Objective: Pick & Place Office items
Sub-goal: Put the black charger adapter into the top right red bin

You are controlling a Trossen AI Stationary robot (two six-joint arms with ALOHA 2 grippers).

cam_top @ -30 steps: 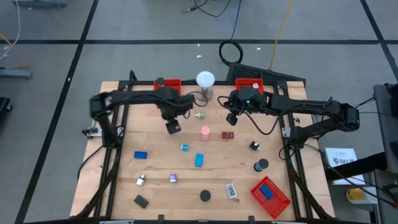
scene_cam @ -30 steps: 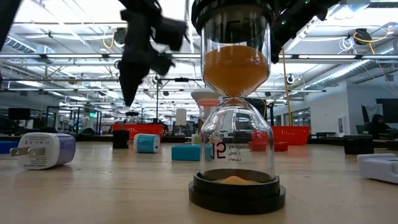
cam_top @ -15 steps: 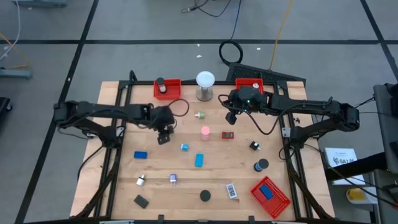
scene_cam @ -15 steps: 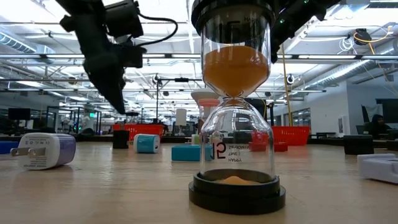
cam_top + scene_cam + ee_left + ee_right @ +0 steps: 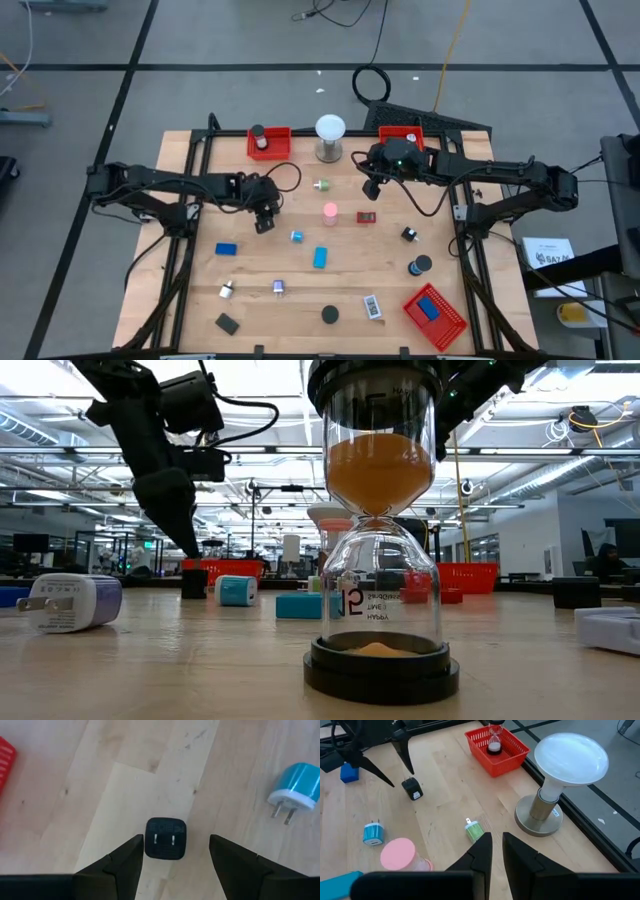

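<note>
- Over the wooden desk [image 5: 190,300], seen from above, the left end effector [image 5: 264,222] hangs at the left-centre with its fingers spread, and the black plug [image 5: 263,226] sits on the wood right beneath it, not gripped.
- Across from it, the right end effector [image 5: 371,190] is clenched on nothing, near the white globe lamp [image 5: 330,137] and above a red block [image 5: 367,217].
- A red basket [image 5: 269,142] at the far edge holds a small hourglass [image 5: 260,136]; another red basket [image 5: 436,317] at the near right corner holds a blue block [image 5: 431,309].
- Loose on the desk are a pink hourglass [image 5: 330,211], a light blue plug [image 5: 297,237], a blue block [image 5: 226,249] and a black-capped hourglass [image 5: 329,315].
- At desk level, a big hourglass [image 5: 380,520] fills the middle, a white plug [image 5: 72,602] lies to the left, and the left arm [image 5: 160,450] comes down behind it.
- From the left wrist, the black plug [image 5: 165,838] lies prongs up between the two dark fingers [image 5: 122,865], which stand clear of it on both sides; the light blue plug [image 5: 296,787] lies well apart.
- From the right wrist, the fingers [image 5: 479,854] sit nearly together, empty; beyond them are a green plug [image 5: 474,830], the pink hourglass [image 5: 398,854], the black plug [image 5: 412,788] and the lamp [image 5: 560,780].
</note>
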